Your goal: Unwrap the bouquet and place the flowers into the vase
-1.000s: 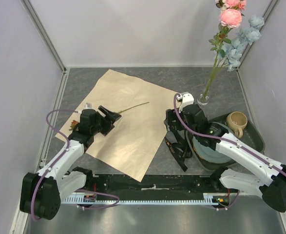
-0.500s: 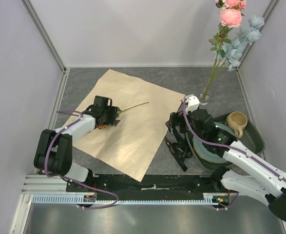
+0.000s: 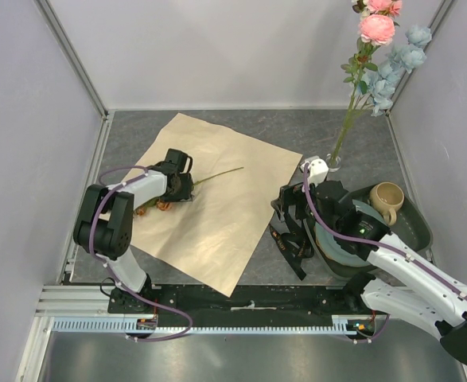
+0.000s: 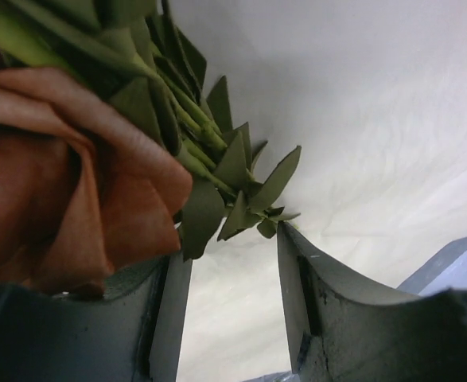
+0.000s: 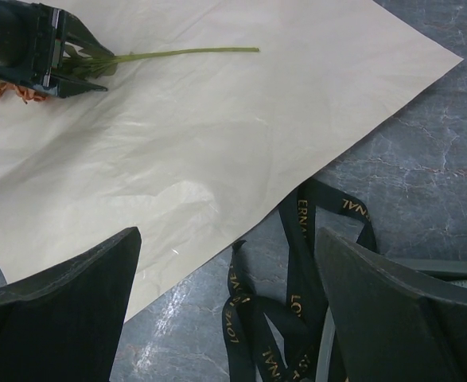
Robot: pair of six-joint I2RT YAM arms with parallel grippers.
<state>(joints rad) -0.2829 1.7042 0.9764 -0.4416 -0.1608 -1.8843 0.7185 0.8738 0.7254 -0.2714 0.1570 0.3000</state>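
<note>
The bouquet is undone: its kraft paper (image 3: 217,215) lies flat and the black ribbon (image 3: 285,243) lies loose. A rust-orange rose (image 3: 150,208) rests on the paper, its stem (image 3: 221,173) pointing right. My left gripper (image 3: 187,189) is low over it, open, its jaws straddling the leafy stem base (image 4: 217,159) just below the bloom (image 4: 58,183). Paper shows between the pads. The vase (image 3: 331,163) at the back right holds pink (image 3: 376,29) and blue flowers (image 3: 400,60). Beside the ribbon (image 5: 297,318), my right gripper (image 3: 284,213) hangs wide open and empty.
A dark tray (image 3: 420,231) at the right holds a grey-blue plate and a beige mug (image 3: 386,199). Pale walls enclose the table on three sides. The paper's right edge (image 5: 360,119) ends just short of the ribbon.
My left arm has swung round and brought its gripper onto the rose's stem base, with the jaws narrowing. My right gripper has drawn back slightly toward the tray.
</note>
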